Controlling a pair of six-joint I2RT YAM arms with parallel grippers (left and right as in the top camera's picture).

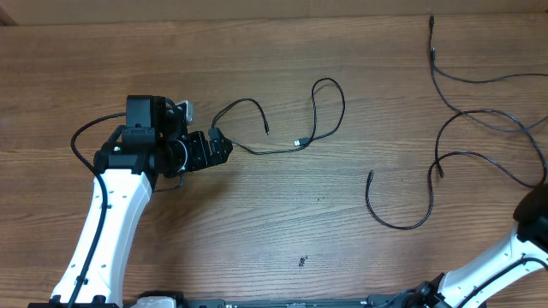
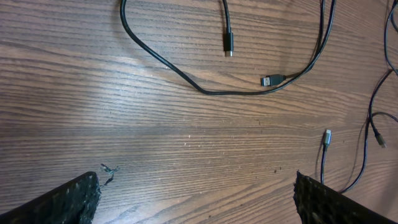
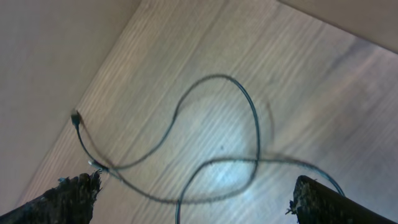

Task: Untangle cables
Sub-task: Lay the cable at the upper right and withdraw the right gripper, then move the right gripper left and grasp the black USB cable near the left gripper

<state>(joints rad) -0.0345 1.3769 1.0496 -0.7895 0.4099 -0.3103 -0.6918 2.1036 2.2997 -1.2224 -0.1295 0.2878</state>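
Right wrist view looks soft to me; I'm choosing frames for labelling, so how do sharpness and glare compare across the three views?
Right wrist: blurred, the cable loop smeared, with a bright glare patch on the wood beneath it. Left wrist: sharp, the silver-tipped plug and wood grain crisp, a pale sheen at left. Overhead: evenly lit, the table in focus, no strong glare.

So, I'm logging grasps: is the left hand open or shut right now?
Open. The left hand shows fingers far apart at its wrist view's bottom corners, bare table between; the cables lie ahead, ungripped.
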